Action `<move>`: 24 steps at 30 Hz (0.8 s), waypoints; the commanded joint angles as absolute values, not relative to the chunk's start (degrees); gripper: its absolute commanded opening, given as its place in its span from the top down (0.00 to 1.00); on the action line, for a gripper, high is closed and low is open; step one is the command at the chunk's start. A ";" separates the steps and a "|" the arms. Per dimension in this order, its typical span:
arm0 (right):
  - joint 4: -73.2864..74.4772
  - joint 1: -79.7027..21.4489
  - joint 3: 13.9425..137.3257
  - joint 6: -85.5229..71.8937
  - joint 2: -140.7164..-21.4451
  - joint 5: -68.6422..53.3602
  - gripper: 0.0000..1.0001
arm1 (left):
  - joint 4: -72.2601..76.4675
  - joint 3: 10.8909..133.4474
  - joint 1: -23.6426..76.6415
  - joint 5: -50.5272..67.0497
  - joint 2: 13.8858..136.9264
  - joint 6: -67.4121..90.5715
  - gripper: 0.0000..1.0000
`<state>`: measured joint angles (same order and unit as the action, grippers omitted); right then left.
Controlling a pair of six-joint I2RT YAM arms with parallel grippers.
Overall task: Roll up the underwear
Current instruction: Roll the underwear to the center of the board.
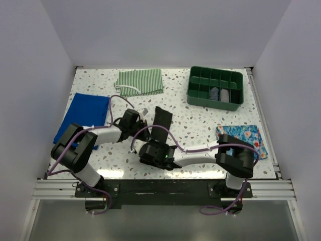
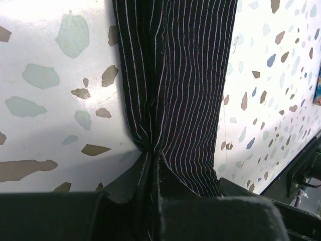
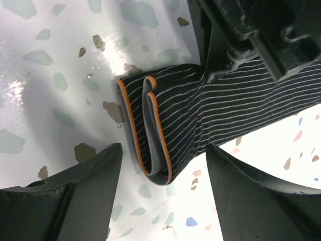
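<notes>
We see the underwear (image 1: 163, 119) lying on the speckled surface (image 1: 200, 123) near the middle, between the two arms. Up close it is black with thin pale stripes. The left pincer (image 2: 150, 173) is clamped together on one bunched edge of it, the fabric gathered into a pleat between the fingers. The right pincer (image 3: 163, 148) stands wide apart, one finger (image 3: 95, 170) on each side of the folded end of the underwear and not touching it. That end shows a grey waistband (image 3: 150, 135) edged in orange, doubled over on itself in a loop.

At the far right of the surface we find a green tray (image 1: 190, 89) split into compartments. Two small striped rolls (image 1: 219, 94) sit side by side in neighbouring compartments of its near row; we cannot tell what the other compartments hold.

A green-and-white striped cloth (image 1: 140, 82) lies at the far edge, left of the tray and well apart from it. A plain blue cloth (image 1: 85, 113) lies at the left edge. A blue floral cloth (image 1: 243, 134) lies at the right, partly under the right arm.
</notes>
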<state>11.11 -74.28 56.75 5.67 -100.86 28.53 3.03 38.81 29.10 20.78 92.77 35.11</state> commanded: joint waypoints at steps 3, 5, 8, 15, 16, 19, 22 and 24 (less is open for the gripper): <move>9.49 -75.41 56.60 6.06 -96.77 30.50 0.25 | -4.83 37.09 28.48 15.29 95.98 30.94 1.00; 10.19 -75.50 57.30 6.15 -96.42 30.67 0.25 | -4.92 37.09 28.48 15.29 95.98 30.85 1.00; 10.81 -75.59 57.83 6.42 -95.71 30.06 0.24 | -5.01 37.18 28.48 15.38 95.80 30.85 1.00; 11.87 -75.59 57.57 6.50 -98.26 27.86 0.25 | -5.01 37.35 28.48 15.56 95.98 30.76 1.00; 11.69 -75.59 57.39 6.42 -98.52 27.51 0.27 | -5.01 37.27 28.48 15.56 95.89 30.76 1.00; 10.64 -75.59 56.60 6.33 -99.40 27.16 0.28 | -4.83 37.18 28.39 15.56 95.80 30.85 1.00; 9.93 -75.59 56.34 6.33 -100.37 27.51 0.29 | -4.83 37.09 28.39 15.64 95.71 30.76 1.00; 9.32 -75.59 56.34 6.24 -100.63 27.42 0.31 | -4.83 37.00 28.39 15.73 95.63 30.76 1.00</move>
